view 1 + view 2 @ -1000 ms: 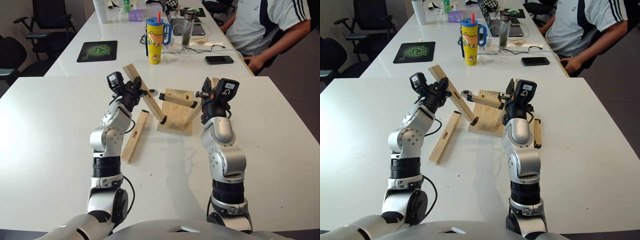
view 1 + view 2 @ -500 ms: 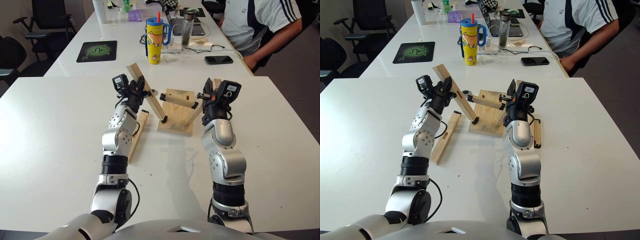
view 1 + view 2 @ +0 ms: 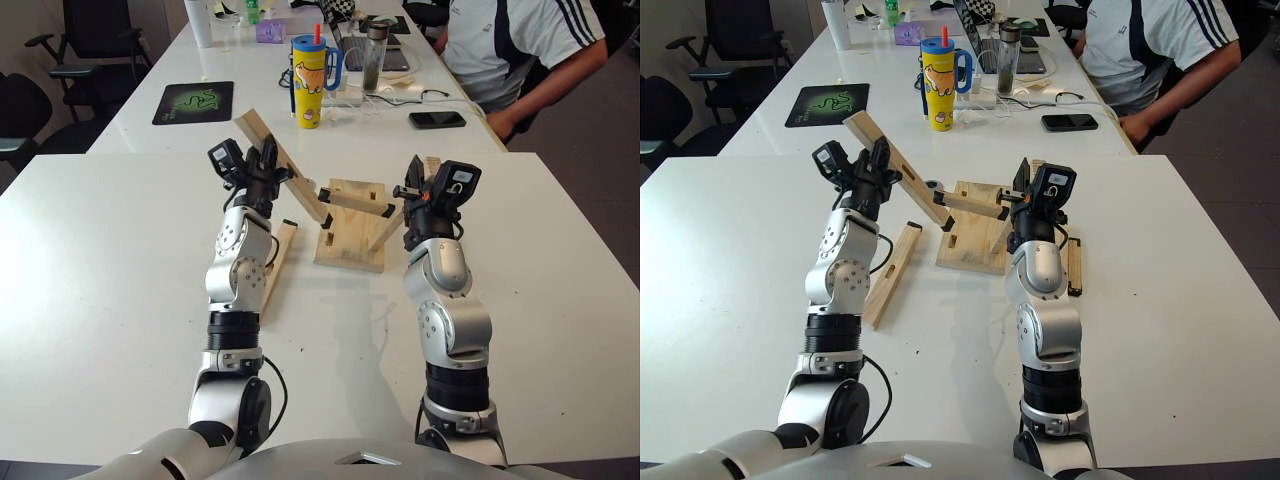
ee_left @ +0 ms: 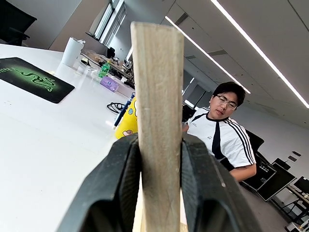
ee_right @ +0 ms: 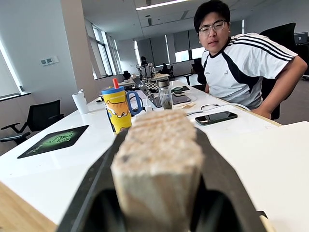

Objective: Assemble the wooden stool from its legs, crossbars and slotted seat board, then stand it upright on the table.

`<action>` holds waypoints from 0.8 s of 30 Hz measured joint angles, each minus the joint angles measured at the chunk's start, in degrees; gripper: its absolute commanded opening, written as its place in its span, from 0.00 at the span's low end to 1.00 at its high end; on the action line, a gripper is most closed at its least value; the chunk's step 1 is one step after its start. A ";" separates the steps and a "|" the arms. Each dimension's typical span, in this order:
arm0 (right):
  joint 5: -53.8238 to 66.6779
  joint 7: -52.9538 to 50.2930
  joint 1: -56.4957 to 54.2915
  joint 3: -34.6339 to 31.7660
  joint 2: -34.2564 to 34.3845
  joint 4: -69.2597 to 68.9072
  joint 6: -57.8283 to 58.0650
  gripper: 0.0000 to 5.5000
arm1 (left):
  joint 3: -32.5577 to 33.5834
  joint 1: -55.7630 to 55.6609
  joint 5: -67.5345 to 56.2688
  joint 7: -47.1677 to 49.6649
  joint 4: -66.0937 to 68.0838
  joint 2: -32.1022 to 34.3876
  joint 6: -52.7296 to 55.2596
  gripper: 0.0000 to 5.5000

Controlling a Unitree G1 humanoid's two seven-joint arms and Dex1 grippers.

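Nearest, 1 loose pale wooden plank (image 3: 268, 278) lies flat on the white surface (image 3: 100, 260) beside the left arm. Beyond it, the slotted rectangular wooden seat board (image 3: 352, 250) lies flat. The left gripper (image 3: 263, 168) is clamped partway along a long, tilted pale wooden leg (image 4: 157, 96) whose lower end is near the board's edge. The right gripper (image 3: 412, 192) is clamped on a wooden leg slanting up from the board. The wood should handle as stiff, light and smooth. Grip flat faces near mid-length to limit leverage. No writing is legible on the parts.

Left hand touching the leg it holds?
Touching. Left wrist view: fingers of the left hand press flat on both sides of the wooden leg, no gap.
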 measured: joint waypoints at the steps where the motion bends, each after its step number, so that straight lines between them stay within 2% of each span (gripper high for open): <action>1: 0.00 0.14 -0.13 -0.07 0.00 0.13 0.02 0.18 | 0.07 0.00 0.02 0.08 1.56 0.00 -0.22 0.19; 7: -0.03 0.43 -0.59 -0.19 0.05 0.44 0.41 0.18 | 1.22 0.35 -1.48 1.12 5.41 -0.18 -1.35 0.19; 13: -0.09 0.57 -0.68 -0.39 0.07 0.42 0.63 0.18 | -2.63 3.06 2.48 1.17 3.06 -1.23 -3.96 0.19; 16: -0.10 0.62 -0.71 -0.42 0.08 0.41 0.78 0.18 | -6.67 6.19 5.45 1.85 -2.43 -0.40 -1.53 0.19; 24: -0.14 0.78 -0.74 -0.59 0.08 0.38 0.84 0.18 | -11.22 9.90 7.30 6.27 -14.11 2.21 10.44 0.19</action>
